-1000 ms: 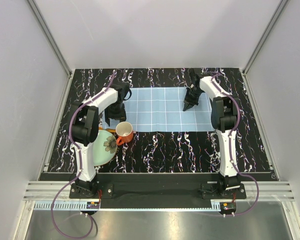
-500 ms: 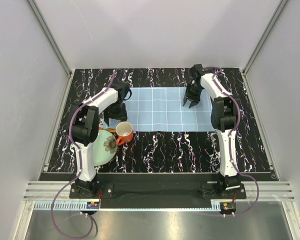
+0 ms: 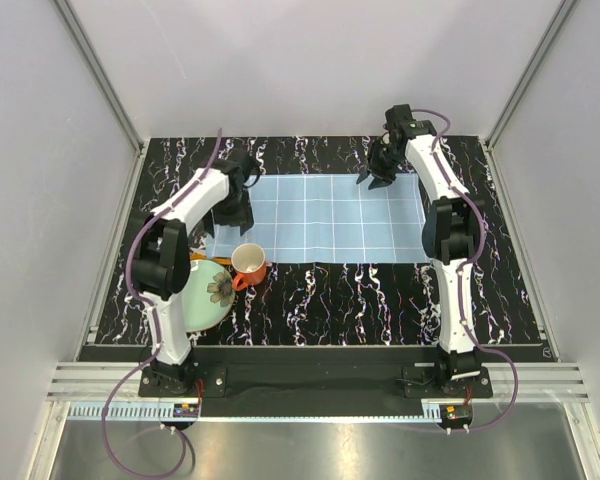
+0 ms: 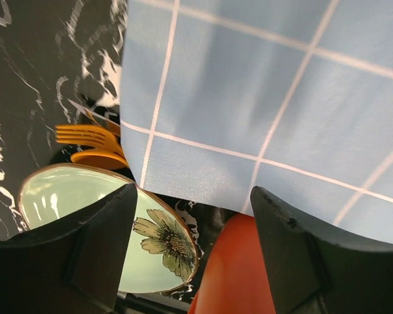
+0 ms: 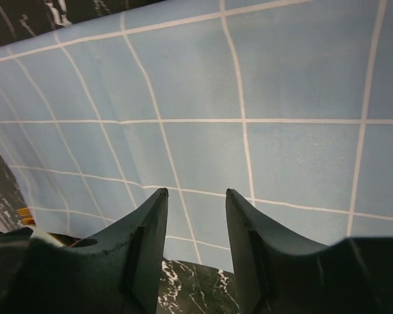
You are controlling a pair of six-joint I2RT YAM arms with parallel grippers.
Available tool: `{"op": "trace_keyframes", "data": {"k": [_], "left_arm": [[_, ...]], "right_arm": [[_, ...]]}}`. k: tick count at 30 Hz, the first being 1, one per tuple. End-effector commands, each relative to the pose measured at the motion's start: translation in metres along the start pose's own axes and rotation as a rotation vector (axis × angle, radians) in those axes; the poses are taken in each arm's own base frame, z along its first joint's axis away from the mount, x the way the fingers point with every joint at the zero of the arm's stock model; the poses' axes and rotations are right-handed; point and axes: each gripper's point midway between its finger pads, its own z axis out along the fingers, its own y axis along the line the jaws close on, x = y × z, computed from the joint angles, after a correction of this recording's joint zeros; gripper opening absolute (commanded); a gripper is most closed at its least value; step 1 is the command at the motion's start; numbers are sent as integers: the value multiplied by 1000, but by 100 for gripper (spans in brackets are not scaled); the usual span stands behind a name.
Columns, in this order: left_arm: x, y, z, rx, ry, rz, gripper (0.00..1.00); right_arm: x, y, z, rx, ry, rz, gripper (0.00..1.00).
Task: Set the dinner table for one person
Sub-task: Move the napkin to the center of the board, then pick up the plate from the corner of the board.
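1. The dinner table [image 3: 310,300], glossy black with white veins, fills the floor of the booth. Everything else lies on it.
2. The light blue placemat [image 3: 320,220] lies spread flat across the far middle of the table, its grid lines straight.
3. The left gripper [image 3: 235,205] hangs over the mat's left edge. In the wrist view its jaws are spread wide with nothing between them [image 4: 193,193].
4. The right gripper [image 3: 375,178] is raised over the mat's far right part. Its jaws are parted too and pinch nothing [image 5: 195,193].
5. With the mat laid, the step in hand looks like straightening it, before fetching the dishes from the near-left pile. The left arm is the nearer one for the dishes. It should rise clear of the cloth before swinging, so a finger does not drag or crease the mat. The right arm is best kept out of the way then.
6. The pale green plate [image 3: 205,300], near the left arm's base, carries only its printed flower and no food.
7. The orange cup [image 3: 248,262] is upright at the plate's far right rim, its white inside seemingly empty. Whether it sits on the rim or just beside it cannot be told, so lifting the cup first is safer than tugging the plate.
8. An orange fork [image 4: 85,136] and a second orange utensil [image 4: 95,157], possibly a spoon, lie between the plate and the mat's left edge. A pinch from above on their low handles should be made well away from the cloth.
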Motion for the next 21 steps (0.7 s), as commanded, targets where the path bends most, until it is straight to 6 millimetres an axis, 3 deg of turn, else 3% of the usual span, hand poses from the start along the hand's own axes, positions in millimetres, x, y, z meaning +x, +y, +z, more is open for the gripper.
{"op": "trace_keyframes", "data": {"k": [1, 3, 7, 10, 11, 12, 13, 14, 15, 16, 17, 18, 19, 20, 21], "left_arm": [[-60, 13, -77, 77, -249, -116, 77], [-79, 22, -110, 119, -332, -161, 77], [-89, 42, -146, 144, -425, -219, 78], [-74, 58, -149, 142, -424, -268, 78], [-60, 61, -135, 129, -381, -271, 78], [-51, 68, -141, 143, -392, -291, 78], [-45, 71, -141, 150, -398, -316, 78], [-28, 74, -128, 134, -368, -308, 78], [-23, 80, -142, 171, -419, -333, 78], [-15, 83, -142, 179, -424, -347, 78], [1, 86, -131, 168, -400, -347, 79], [9, 92, -140, 190, -427, -364, 78], [22, 94, -129, 183, -406, -365, 78], [29, 98, -134, 202, -427, -371, 78], [34, 96, -133, 219, -424, -365, 79]], "right_arm": [[-32, 56, -84, -173, -162, -38, 48], [-29, 63, -92, -200, -159, -37, 48], [-19, 70, -112, -232, -149, -39, 48], [1, 70, -119, -227, -114, -48, 48], [16, 66, -111, -213, -67, -43, 48], [25, 67, -111, -214, -50, -49, 48], [35, 73, -122, -235, -44, -62, 48], [57, 68, -111, -221, 18, -53, 48], [66, 70, -110, -231, 31, -48, 48], [77, 76, -125, -264, 34, -54, 48], [98, 67, -115, -243, 89, -26, 48], [109, 71, -116, -252, 100, -21, 48], [119, 75, -129, -265, 87, -28, 48], [137, 68, -122, -243, 119, -9, 49], [148, 73, -133, -251, 107, -24, 49]]}}
